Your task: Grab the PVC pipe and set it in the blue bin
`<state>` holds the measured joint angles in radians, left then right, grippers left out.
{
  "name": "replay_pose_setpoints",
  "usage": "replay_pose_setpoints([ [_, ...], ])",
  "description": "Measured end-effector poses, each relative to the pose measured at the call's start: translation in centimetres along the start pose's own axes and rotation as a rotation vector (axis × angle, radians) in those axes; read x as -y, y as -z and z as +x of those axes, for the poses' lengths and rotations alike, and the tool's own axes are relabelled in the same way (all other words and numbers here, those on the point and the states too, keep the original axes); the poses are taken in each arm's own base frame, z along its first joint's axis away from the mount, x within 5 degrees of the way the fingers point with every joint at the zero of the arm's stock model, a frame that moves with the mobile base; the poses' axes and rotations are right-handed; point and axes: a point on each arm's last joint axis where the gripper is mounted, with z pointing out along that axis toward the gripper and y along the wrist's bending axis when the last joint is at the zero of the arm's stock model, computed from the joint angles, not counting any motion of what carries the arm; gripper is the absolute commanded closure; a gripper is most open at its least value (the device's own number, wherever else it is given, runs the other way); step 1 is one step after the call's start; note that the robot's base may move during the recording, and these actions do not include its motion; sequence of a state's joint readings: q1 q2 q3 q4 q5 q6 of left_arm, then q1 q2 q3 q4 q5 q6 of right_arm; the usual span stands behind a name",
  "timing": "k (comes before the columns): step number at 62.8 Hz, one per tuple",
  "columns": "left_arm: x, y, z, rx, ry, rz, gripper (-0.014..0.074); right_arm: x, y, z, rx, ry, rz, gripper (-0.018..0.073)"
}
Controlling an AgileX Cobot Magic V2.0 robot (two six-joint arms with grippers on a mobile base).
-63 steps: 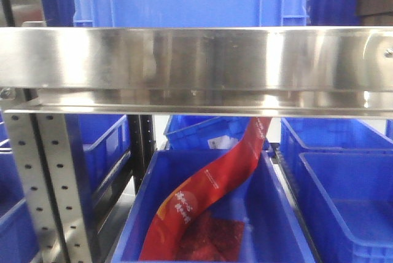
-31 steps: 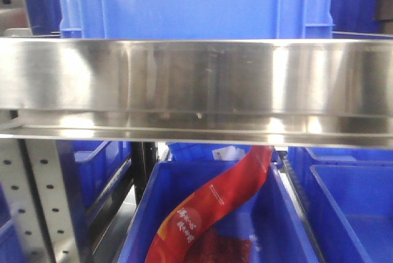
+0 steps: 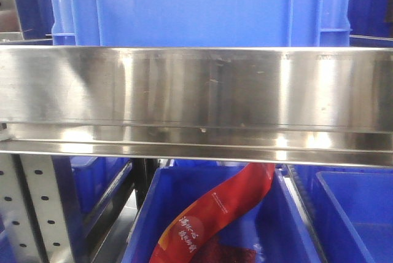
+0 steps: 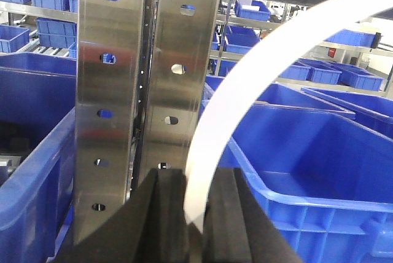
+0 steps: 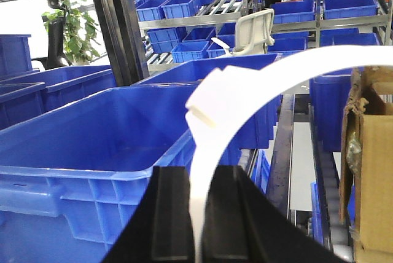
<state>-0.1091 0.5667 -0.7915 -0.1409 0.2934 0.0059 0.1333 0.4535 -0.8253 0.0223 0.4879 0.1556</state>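
Note:
In the right wrist view my right gripper [image 5: 204, 171] is shut on the PVC pipe [image 5: 245, 88], a white curved plastic band with a stepped tab near the jaws. It arcs up and off to the right. It hangs just beyond the right rim of a large open blue bin [image 5: 92, 171]. In the left wrist view my left gripper [image 4: 195, 174] is shut on a thinner, smooth white curved strip [image 4: 245, 85], in front of a perforated steel upright [image 4: 147, 78]. Neither gripper shows in the front view.
A wide steel shelf beam [image 3: 196, 91] fills the front view, with a blue crate [image 3: 196, 5] above and a bin holding a red packet [image 3: 227, 204] below. Blue bins [image 4: 319, 201] flank the left upright. A cardboard box [image 5: 368, 164] stands at the right.
In the front view the steel beam has slid lower and looms larger. More of the upper crate shows and less of the lower bin with the red packet.

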Motion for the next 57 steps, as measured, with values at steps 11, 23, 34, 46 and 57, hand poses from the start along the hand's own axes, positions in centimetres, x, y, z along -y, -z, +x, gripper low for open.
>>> replay_pose_setpoints([
  [11,0.0,0.0,0.0,0.0,0.0,0.0,0.0708,0.0,0.0,0.0,0.0,0.0,0.0,0.0721],
  [23,0.0,0.0,-0.1,0.01,0.0,0.0,0.0708,0.0,0.0,-0.1,0.01,0.0,-0.002,0.0721],
  [34,0.0,0.0,-0.2,0.019,0.0,0.0,0.0708,-0.1,0.0,-0.3,0.037,0.0,-0.006,0.0721],
  [46,0.0,-0.1,-0.1,0.008,0.019,0.005,0.0708,-0.1,0.0,-0.6,0.063,-0.004,-0.012,0.0721],
  [57,0.8,-1.2,-1.1,-0.116,0.089,0.051,0.0708,-0.3,-0.8,-1.4,0.022,-0.022,-0.015,0.0721],
])
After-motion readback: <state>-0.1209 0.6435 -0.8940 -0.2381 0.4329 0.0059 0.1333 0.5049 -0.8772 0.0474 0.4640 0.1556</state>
